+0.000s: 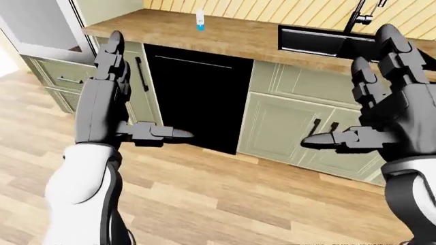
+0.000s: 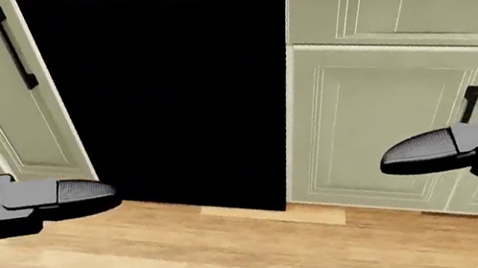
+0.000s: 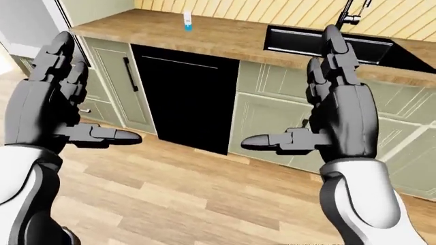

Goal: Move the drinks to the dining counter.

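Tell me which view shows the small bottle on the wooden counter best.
The left-eye view: the bottle stands whole and unblocked on the counter, near the top. The right-eye view shows it similarly, slightly nearer the top edge. The head view looks lower and misses it.

Sage-green cabinets [image 1: 293, 122] flank a flat black panel [image 1: 198, 102]; the counter [image 1: 231, 38] is warm wood grain. A small bottle [image 1: 200, 20] (white, blue-labelled) stands near its far edge. The floor [image 1: 225, 204] shows mixed tan planks.

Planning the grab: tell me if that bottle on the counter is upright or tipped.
Upright: the bottle stands on its base on the wooden counter, blue band low.
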You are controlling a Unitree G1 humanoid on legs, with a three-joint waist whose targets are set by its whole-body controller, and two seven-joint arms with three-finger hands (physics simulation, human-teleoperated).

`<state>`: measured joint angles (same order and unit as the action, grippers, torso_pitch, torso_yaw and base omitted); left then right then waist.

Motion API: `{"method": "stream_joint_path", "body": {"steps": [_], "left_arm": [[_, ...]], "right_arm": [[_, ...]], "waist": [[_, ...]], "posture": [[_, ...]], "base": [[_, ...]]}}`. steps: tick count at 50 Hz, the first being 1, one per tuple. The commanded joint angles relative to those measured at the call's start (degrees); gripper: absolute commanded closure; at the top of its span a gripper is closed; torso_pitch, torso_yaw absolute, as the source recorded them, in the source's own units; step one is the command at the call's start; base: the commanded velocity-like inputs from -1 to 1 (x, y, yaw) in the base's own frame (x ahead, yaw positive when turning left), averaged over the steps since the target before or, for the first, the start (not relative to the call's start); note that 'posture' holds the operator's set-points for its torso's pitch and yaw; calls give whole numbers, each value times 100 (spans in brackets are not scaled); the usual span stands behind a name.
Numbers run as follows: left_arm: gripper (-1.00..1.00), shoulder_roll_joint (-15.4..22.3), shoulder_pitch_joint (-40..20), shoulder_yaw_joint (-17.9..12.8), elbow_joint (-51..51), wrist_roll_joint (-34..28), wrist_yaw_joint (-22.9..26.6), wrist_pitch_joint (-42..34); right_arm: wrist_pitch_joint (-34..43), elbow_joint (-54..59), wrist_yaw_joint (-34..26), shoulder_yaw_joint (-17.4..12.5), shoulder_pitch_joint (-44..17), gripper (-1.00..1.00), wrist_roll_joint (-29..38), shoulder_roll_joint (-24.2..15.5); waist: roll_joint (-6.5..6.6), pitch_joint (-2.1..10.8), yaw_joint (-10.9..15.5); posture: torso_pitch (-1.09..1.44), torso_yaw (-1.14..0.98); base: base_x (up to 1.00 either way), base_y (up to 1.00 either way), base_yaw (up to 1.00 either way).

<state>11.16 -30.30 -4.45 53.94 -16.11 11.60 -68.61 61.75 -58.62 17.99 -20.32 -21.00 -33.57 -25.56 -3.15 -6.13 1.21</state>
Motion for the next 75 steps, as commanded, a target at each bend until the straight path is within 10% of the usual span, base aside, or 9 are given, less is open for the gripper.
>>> {"method": "stream_joint_path", "body": {"steps": [1, 12, 29, 33, 36, 50, 61, 66, 75], "left_arm": [[-100, 118, -314, -30, 185, -30, 56, 55], [-100, 236, -566, -15, 209, -98, 157, -159], [-100, 352, -673, -153, 338, -63, 233, -345], [-100, 443, -790, -175, 426, -45, 265, -518], [-100, 484, -820, -211, 443, -21, 276, -554], [-100, 689, -943, -371, 569, 116, 299, -791], [-100, 728, -973, -388, 475, 214, 222, -734], [-100, 706, -950, -353, 471, 216, 187, -711], [-100, 721, -944, -366, 504, 220, 196, -734]], "right_arm": [[-69, -138, 137, -75, -223, -100, 0, -121], [132, -138, 107, -147, -464, -100, 38, -39], [215, -138, 475, -362, -534, -100, -567, -5], [176, -138, 603, -336, -543, -100, -749, -116], [142, -138, 733, -324, -557, -100, -934, -187], [-69, -138, 891, -67, -577, -100, -917, -511], [-102, -138, 770, -53, -566, -100, -743, -353], [-81, -138, 670, -79, -552, -100, -629, -278], [-119, -138, 792, -56, -535, -100, -718, -364]], "waist": [[33, -23, 7], [958, 389, -245], [-147, 361, -27], [143, 448, -25], [1003, 523, -3], [-198, 288, 44], [110, 394, -183], [809, 549, -240], [247, 239, -81]], "posture": [[0, 0], [0, 0], [0, 0], [0, 0], [0, 0], [0, 0], [0, 0], [0, 0], [0, 0]], "base": [[97, 0, 0], [100, 0, 0], [95, 0, 0], [1, 0, -64], [0, 0, -100], [0, -3, -36], [27, 27, 0], [30, 15, 0], [4, 1, 0]]}}
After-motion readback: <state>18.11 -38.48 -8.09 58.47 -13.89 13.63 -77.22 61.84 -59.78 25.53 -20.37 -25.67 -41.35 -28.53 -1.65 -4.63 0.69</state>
